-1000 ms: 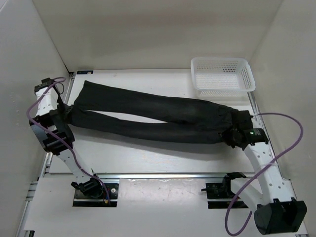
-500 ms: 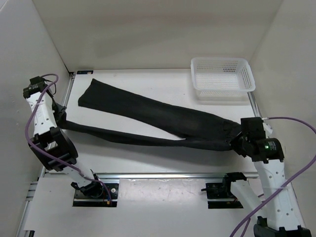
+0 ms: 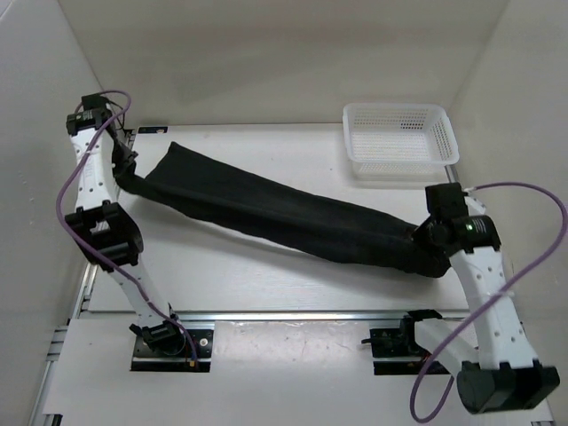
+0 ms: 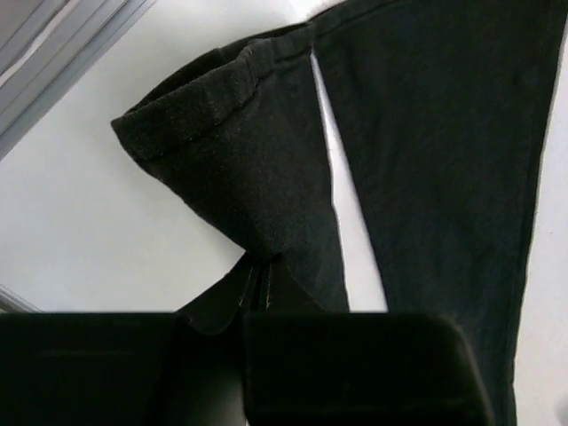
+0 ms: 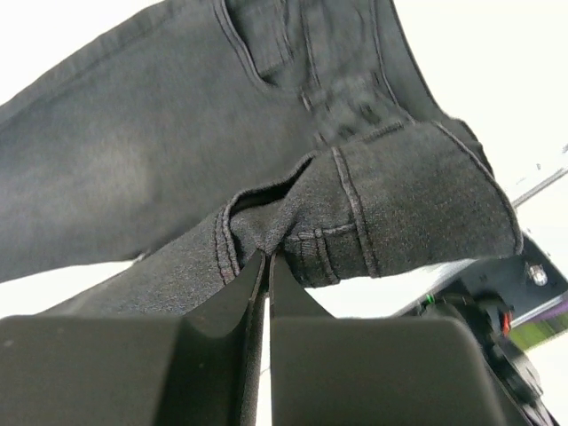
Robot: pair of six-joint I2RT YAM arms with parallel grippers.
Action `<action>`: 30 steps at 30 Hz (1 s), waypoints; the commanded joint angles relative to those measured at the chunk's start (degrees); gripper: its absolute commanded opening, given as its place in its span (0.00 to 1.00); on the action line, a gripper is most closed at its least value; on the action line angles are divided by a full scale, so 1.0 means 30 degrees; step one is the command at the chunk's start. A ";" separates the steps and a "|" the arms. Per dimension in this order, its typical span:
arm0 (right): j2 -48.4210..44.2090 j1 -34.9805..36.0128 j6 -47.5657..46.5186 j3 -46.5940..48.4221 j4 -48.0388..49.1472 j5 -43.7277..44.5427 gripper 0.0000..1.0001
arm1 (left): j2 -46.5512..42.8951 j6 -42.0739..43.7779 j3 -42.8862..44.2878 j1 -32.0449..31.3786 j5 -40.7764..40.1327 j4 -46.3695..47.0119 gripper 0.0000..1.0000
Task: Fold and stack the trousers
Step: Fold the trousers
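black trousers (image 3: 293, 217) pinched tight by left gripper (image 4: 262, 277) and right gripper (image 5: 267, 259); basket (image 3: 401, 159) apart.

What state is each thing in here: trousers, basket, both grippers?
Trousers: one leg over the other, stretched slantwise across the table, pinched at both ends.
Basket: upright, at the far right, apart from the trousers.
Left gripper: shut on a trouser cuff.
Right gripper: shut on the trouser waistband.

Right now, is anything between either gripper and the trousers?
Nothing visible stands between them. The left gripper is shut on the trousers near a leg hem, and the right gripper is shut on them at the waistband end. The white basket sits far right, apart from the cloth.
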 commanded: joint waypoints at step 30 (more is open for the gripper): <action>1.2148 -0.2862 -0.3303 0.3964 0.6814 0.3130 0.00 | 0.9757 0.0648 1.1924 -0.2858 -0.0344 0.2881 0.10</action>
